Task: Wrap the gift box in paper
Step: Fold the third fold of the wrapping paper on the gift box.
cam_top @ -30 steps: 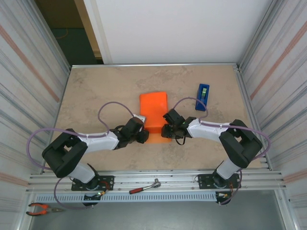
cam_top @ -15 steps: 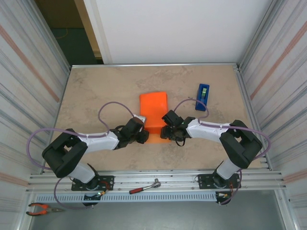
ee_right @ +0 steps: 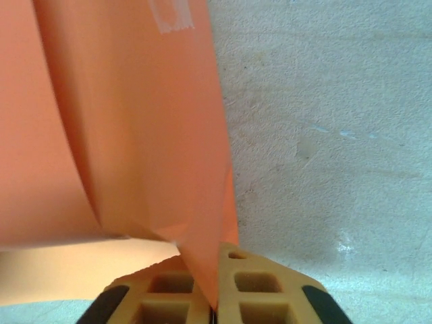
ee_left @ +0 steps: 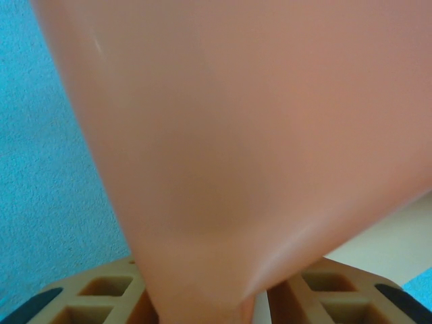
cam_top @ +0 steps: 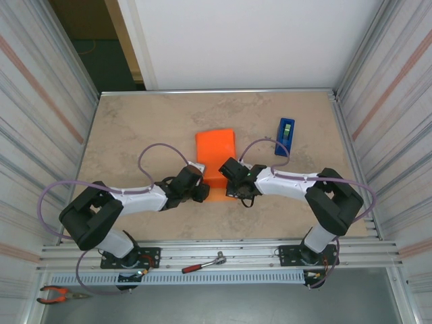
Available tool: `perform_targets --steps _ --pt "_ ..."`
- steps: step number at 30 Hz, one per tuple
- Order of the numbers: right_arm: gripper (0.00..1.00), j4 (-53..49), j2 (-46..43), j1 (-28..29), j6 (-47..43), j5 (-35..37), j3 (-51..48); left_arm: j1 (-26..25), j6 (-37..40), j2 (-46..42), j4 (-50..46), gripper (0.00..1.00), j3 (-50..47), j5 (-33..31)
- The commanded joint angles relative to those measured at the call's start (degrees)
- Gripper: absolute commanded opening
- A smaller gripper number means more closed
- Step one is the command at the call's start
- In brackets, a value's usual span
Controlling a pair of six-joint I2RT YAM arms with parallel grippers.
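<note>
The orange paper point(cam_top: 216, 156) lies as a box-sized parcel in the middle of the table; the gift box is hidden inside it. At the parcel's near left corner, my left gripper point(cam_top: 201, 192) has its fingers point(ee_left: 101, 297) partly apart, and a blurred fold of paper point(ee_left: 223, 155) fills the gap between them. My right gripper point(cam_top: 231, 182) is at the near right corner. Its jaws are closed together on a thin flap of the paper point(ee_right: 202, 236) at the pinch point of the right gripper point(ee_right: 214, 287). A strip of clear tape point(ee_right: 172, 17) sits on the paper.
A blue tape dispenser point(cam_top: 285, 136) stands on the beige table point(cam_top: 135, 135), right of the parcel. Metal walls close in both sides. A ratchet point(cam_top: 202, 263) and pliers point(cam_top: 57, 293) lie on the rail below the arm bases.
My right gripper moved left against the parcel's near end, then closed on the paper flap. The left arm stayed put.
</note>
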Motion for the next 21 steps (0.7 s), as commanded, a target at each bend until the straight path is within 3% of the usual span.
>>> perform_targets --steps 1,2,3,5,7,8,9,10,11,12,14,17,21 --pt "0.46 -3.22 1.07 0.6 2.12 2.56 1.7 -0.43 0.87 0.77 -0.73 0.41 0.71 -1.08" --pt "0.47 -3.14 1.27 0.65 2.12 2.53 1.77 -0.36 0.89 0.8 -0.73 0.41 0.77 -1.08" --pt "0.39 -2.97 1.32 0.61 2.05 2.48 1.77 -0.42 0.85 0.77 -0.75 0.41 0.84 -1.03" --pt "0.01 -2.28 1.39 0.65 2.01 2.51 1.55 -0.4 0.88 0.86 -0.81 0.41 0.86 -1.08" --pt "0.0 -2.38 1.54 0.61 2.21 2.78 1.5 -0.36 0.81 0.86 -0.88 0.41 0.81 -1.12" --pt "0.09 -2.49 1.56 0.61 2.21 3.0 1.63 -0.45 0.85 0.9 -0.89 0.41 0.81 -1.14" --pt "0.3 -2.64 1.71 0.56 2.21 3.09 1.79 -0.4 0.89 0.79 -0.99 0.41 0.91 -1.14" --pt "0.37 -2.74 1.76 0.52 2.17 3.09 2.01 -0.43 0.85 0.83 -1.03 0.41 0.81 -1.12" --pt "0.38 -2.7 1.86 0.44 1.91 3.09 2.07 -0.45 0.87 0.77 -1.08 0.41 0.85 -1.17" --pt "0.31 -2.57 2.03 0.41 1.78 3.09 2.17 -0.4 0.89 0.87 -1.08 0.41 0.79 -1.12" --pt "0.0 -2.04 2.18 0.28 1.51 3.18 2.15 -0.36 0.87 0.88 -1.16 0.41 0.92 -1.05" --pt "0.0 -1.66 2.4 0.08 1.24 3.0 2.03 -0.33 0.97 0.14 -2.65 0.43 1.67 -0.63" --pt "0.0 -1.22 2.15 0.08 1.08 2.74 1.46 -0.34 0.69 -2.8 -6.2 0.53 2.56 0.73"
